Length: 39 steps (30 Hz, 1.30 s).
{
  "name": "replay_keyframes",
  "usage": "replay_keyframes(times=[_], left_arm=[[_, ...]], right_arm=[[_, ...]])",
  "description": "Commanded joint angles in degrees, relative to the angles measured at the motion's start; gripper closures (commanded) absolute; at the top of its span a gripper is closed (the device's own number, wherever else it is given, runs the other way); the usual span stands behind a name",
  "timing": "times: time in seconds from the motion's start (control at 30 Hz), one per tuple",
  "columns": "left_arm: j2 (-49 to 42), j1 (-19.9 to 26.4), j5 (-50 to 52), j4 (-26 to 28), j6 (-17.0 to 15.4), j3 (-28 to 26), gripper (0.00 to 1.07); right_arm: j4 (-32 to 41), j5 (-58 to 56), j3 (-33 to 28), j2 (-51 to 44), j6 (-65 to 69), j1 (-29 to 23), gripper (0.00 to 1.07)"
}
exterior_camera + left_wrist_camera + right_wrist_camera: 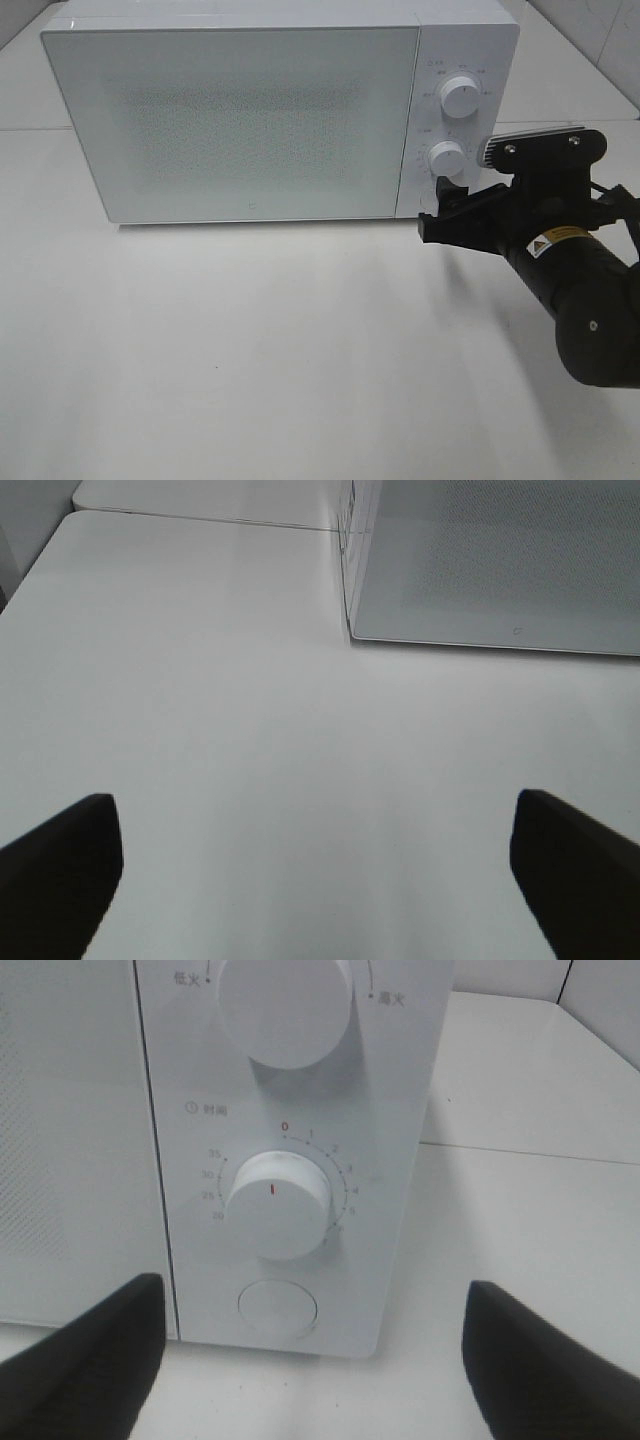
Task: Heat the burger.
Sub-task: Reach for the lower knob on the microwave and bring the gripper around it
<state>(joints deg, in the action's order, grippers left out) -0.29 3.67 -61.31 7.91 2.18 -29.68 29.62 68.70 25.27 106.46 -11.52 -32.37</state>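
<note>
We cannot find the burger in any of the three views. The bare white table (pixel 250 350) carries only the white box-shaped microwave oven (pixel 250 120). Its wide door (pixel 235 120) is shut, and the speckled, frosted window lets us see nothing behind it. We judge that the burger most likely sits inside the oven, but the pictures cannot confirm that.

The right jaws are close in front of the control panel and spread wide with nothing between them. In the right wrist view they frame the lower part of the panel, with the round white timer knob (pixel 279 1203) and the flat round button (pixel 278 1307) under it. They do not appear to touch either one, though in the high view the tips overlap the panel and we cannot rule out contact. The red mark on the knob seems to point at or close to the red zero at the top of the scale, so by our reading no cooking time is set. The larger power knob (pixel 460 98) sits above it.

The left jaws are also wide and empty, high over open table near the oven's front corner.

If the burger is inside, loading and shutting the door are done. What remains is to close the right jaws on the timer knob and turn it.
</note>
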Motion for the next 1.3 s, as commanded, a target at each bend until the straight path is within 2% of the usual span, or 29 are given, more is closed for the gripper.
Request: replay_keyframes(times=[0.03,0.8,1.3], left_arm=[[-0.7,0.1,0.1,0.3,-0.1,0.2,0.09],[-0.7,0.1,0.1,0.3,-0.1,0.2,0.09],[-0.7,0.1,0.1,0.3,0.0,0.2,0.09]], right_arm=[[0.3,3.9,3.0,1.3,0.7,-0.1,0.28],[1.7,3.4,13.3,8.4,-0.9,0.2,0.31],[4.1,2.6,16.3,12.0,-2.2,0.3,0.31]])
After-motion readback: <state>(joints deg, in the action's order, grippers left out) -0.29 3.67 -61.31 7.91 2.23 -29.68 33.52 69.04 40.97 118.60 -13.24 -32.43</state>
